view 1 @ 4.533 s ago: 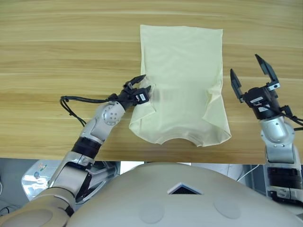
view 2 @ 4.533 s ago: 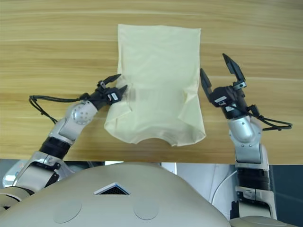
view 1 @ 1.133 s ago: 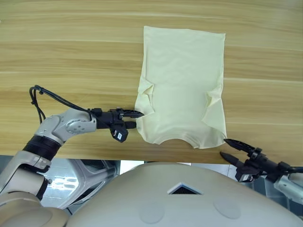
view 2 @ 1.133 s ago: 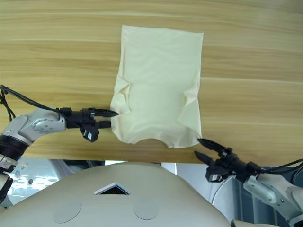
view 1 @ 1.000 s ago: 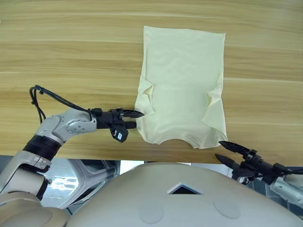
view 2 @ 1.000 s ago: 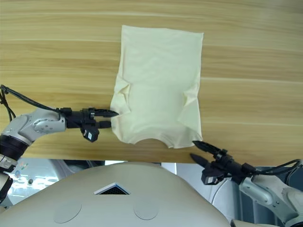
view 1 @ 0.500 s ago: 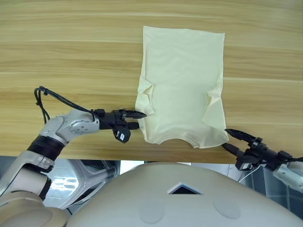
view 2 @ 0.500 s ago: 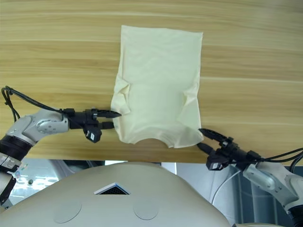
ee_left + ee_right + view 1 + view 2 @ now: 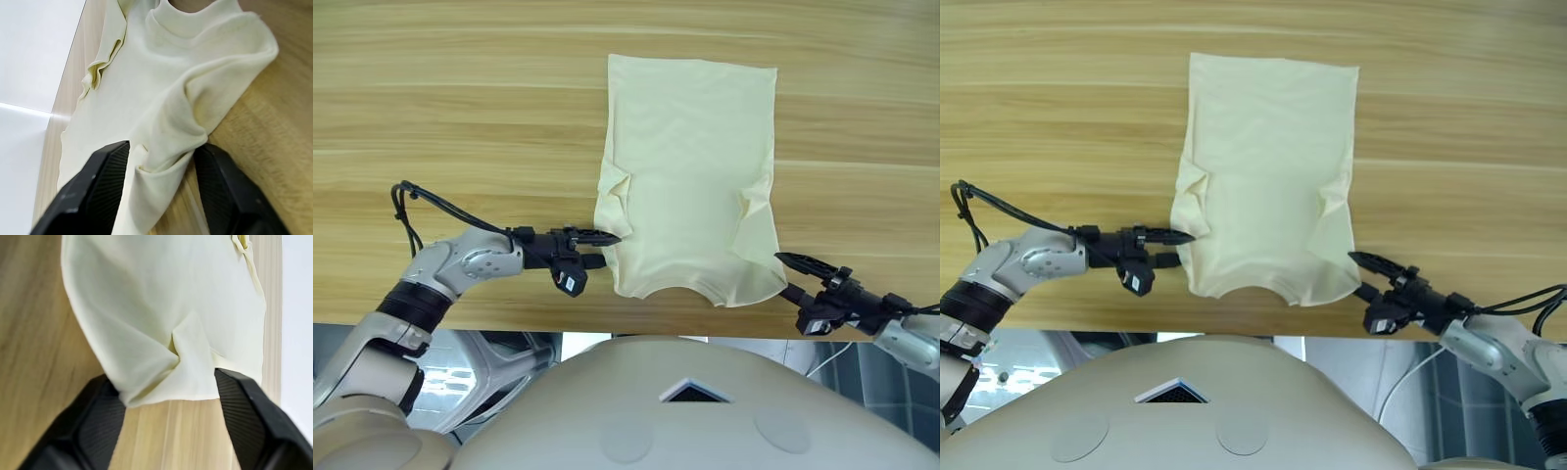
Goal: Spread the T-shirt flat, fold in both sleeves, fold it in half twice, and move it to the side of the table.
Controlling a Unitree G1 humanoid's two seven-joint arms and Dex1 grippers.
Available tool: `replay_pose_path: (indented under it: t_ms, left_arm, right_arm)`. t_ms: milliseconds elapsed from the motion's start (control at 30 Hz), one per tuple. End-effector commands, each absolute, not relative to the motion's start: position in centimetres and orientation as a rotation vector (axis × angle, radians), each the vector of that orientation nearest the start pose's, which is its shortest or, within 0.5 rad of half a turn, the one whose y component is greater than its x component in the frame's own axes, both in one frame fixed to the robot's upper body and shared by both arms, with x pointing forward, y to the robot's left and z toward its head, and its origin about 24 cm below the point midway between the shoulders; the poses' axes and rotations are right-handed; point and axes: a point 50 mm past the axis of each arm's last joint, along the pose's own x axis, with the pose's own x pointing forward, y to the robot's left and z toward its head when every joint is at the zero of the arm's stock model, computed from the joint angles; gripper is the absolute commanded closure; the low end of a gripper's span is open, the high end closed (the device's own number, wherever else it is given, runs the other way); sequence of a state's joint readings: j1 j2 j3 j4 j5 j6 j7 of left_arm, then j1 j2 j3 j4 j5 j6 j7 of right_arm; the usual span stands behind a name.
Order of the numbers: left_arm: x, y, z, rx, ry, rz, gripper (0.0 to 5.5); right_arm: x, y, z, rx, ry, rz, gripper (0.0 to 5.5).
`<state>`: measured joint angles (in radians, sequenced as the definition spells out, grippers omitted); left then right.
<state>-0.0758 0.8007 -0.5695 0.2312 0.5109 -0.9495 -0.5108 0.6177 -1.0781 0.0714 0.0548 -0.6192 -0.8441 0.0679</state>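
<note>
– T-shirt (image 9: pixel 690 166) progress, how is it looking?
– It is lying flat on the table (image 9: pixel 460 98), centre-right of the head view, with the collar (image 9: pixel 680 292) pointing toward the bottom edge and the hem (image 9: pixel 690 61) toward the top. Both sleeves (image 9: pixel 619 191) are sitting tucked in over the body, so I'd say the spreading and sleeve folds are done.
– And the grippers?
– The left gripper (image 9: pixel 603 249) is straddling the lower-left shoulder corner, fingers (image 9: pixel 105 181) apart, nothing pinched. The right gripper (image 9: pixel 785 273) is doing the same at the lower-right corner, also unclenched.
– What's remaining?
– Both half folds and the move to the table's side. The grippers seem to be lining up for the first fold.
</note>
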Motion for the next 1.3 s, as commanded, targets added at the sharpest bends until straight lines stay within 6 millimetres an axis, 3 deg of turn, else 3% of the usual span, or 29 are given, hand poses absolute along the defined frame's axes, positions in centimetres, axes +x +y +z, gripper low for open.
replay_pose_path:
  t_ms: [33,233,467,700,967,1100,1167,1300]
  left_arm:
    - [15.0,18.0,-2.2,1.204,-0.062,-1.709,3.72]
    - [14.8,18.5,-2.1,1.210,-0.051,-1.712,4.77]
    - [15.0,19.7,-1.1,1.247,-0.043,-1.670,5.40]
    - [14.8,20.9,-0.4,1.254,-0.013,-1.583,5.44]
    - [14.0,20.2,-1.0,1.174,-0.026,-1.552,5.44]
    - [13.3,19.9,-0.8,1.106,-0.047,-1.532,5.44]
    - [12.3,19.0,-0.4,1.021,-0.086,-1.490,5.44]
    - [8.6,18.5,0.8,0.853,-0.062,-1.442,5.44]
  right_arm:
    - [6.6,-27.6,0.4,-1.280,0.244,1.263,3.21]
    - [6.6,-27.6,0.3,-1.286,0.250,1.268,4.42]
    - [6.7,-27.7,-0.3,-1.295,0.267,1.271,5.50]
    - [7.8,-28.2,-0.3,-1.331,0.260,1.262,5.50]
    - [9.5,-27.7,0.4,-1.338,0.159,1.241,5.50]
    - [8.9,-26.8,0.6,-1.282,0.106,1.252,5.50]
    - [7.8,-25.3,1.3,-1.178,0.061,1.230,5.50]
    - [6.1,-24.2,2.7,-1.043,0.048,1.173,5.50]
